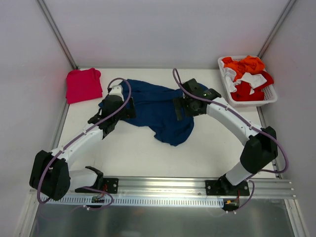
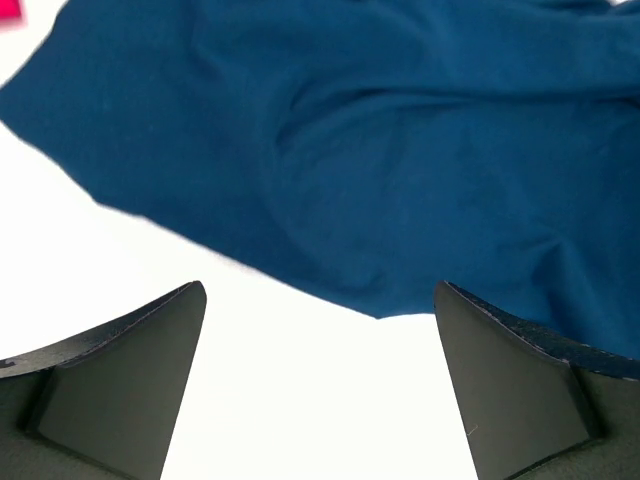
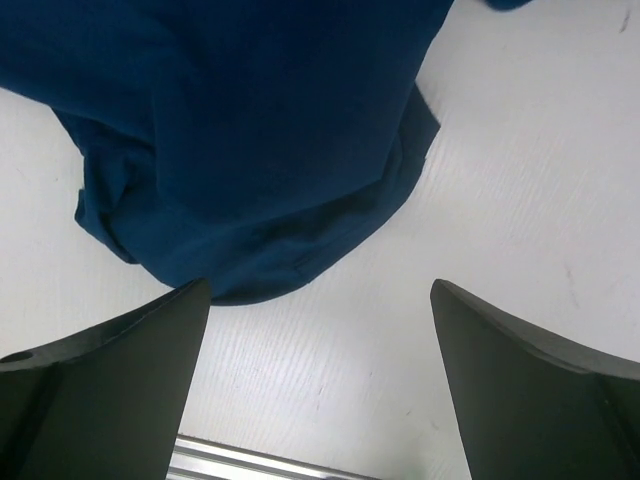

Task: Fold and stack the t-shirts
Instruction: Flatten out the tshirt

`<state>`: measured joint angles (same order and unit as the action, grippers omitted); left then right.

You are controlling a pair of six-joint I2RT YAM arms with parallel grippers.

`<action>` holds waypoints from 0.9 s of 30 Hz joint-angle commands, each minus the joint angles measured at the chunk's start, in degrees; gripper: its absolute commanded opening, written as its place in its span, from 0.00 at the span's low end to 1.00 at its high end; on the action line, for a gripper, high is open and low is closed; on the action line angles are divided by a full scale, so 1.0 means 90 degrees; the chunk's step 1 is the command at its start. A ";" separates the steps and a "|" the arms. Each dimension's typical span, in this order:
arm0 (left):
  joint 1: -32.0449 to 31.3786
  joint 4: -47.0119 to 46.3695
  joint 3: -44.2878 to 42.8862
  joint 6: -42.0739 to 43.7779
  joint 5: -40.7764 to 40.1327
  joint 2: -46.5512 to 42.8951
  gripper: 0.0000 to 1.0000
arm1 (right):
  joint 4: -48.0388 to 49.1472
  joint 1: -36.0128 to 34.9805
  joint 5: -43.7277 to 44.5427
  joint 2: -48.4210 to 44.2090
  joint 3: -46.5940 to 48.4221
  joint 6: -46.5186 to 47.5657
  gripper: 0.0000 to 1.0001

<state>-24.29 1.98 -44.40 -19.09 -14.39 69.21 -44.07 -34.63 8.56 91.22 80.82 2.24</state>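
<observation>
A crumpled dark navy t-shirt [image 1: 159, 111] lies in the middle of the white table. A folded pinkish-red t-shirt [image 1: 83, 85] rests at the far left corner, apart from it. My left gripper [image 1: 120, 105] hovers over the navy shirt's left edge, and my right gripper [image 1: 191, 101] over its right edge. In the left wrist view the left gripper [image 2: 318, 290] is open above the navy shirt's [image 2: 380, 150] hem and holds nothing; a sliver of the red shirt [image 2: 8, 8] shows at the top corner. The right gripper [image 3: 318, 283] is also open, over the right part of the navy cloth [image 3: 240, 130].
A white basket [image 1: 270, 97] at the far right corner holds several orange, red and white garments [image 1: 244, 74]. Grey walls enclose the table on three sides. A metal rail [image 1: 163, 185] with both arm bases runs along the near edge.
</observation>
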 commanded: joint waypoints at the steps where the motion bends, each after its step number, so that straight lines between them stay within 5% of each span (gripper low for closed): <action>1: 0.0014 -0.0191 0.0158 -0.0212 -0.0305 0.0034 0.99 | 0.0171 -0.0331 0.0189 -0.0311 -0.0336 -0.0483 0.97; 15: 0.0033 -0.0650 -0.0174 -0.0232 -0.0120 0.1674 0.99 | 0.0708 -0.1054 0.0006 0.0401 -0.0893 -0.1108 0.98; 27: 0.0033 -0.0503 -0.0398 -0.0223 -0.0315 0.2143 0.99 | 0.1420 -0.1669 -0.0258 0.0109 -0.1997 -0.2026 0.98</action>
<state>-24.29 -1.87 -45.28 -20.88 -15.62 87.11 -33.89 -47.88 7.05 94.89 63.81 -11.92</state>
